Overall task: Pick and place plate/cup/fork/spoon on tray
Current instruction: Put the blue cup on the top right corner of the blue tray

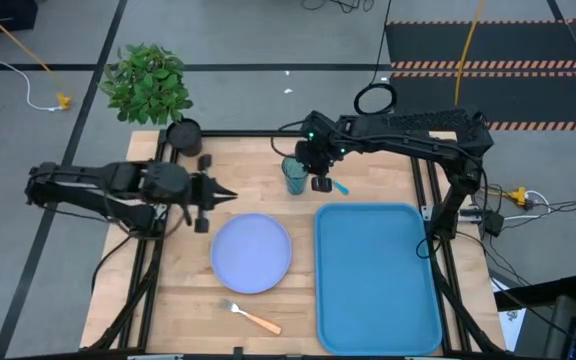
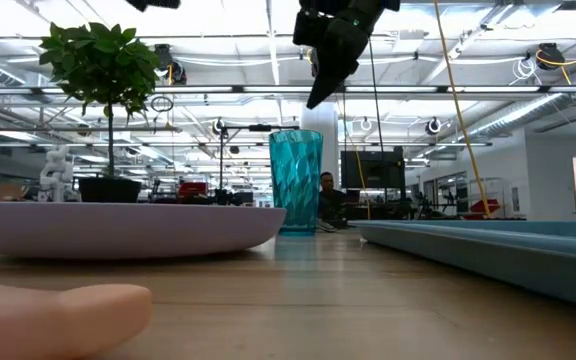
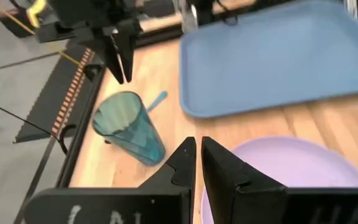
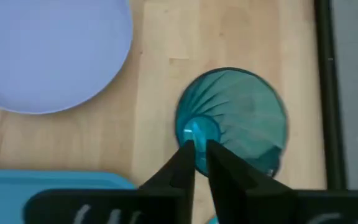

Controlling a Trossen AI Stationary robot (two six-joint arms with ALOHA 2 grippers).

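The teal cup (image 1: 295,176) stands upright on its base at the table's far middle; it also shows in the low view (image 2: 296,182). My right gripper (image 4: 197,148) is shut and hangs above the cup's mouth (image 4: 232,124), clear of it (image 2: 318,98). The spoon's light blue handle (image 1: 340,187) lies on the table just right of the cup. The lavender plate (image 1: 252,253) lies flat at the middle, the blue tray (image 1: 378,278) at the right. The fork (image 1: 253,318) lies near the front edge. My left gripper (image 3: 196,147) is shut and hovers beyond the plate's far left rim (image 1: 213,195).
A black pot (image 1: 183,133) with a green plant (image 1: 148,82) stands at the far left corner. The table's black frame rails (image 1: 423,215) run along its sides. Bare wood shows between the plate and the tray (image 1: 304,290).
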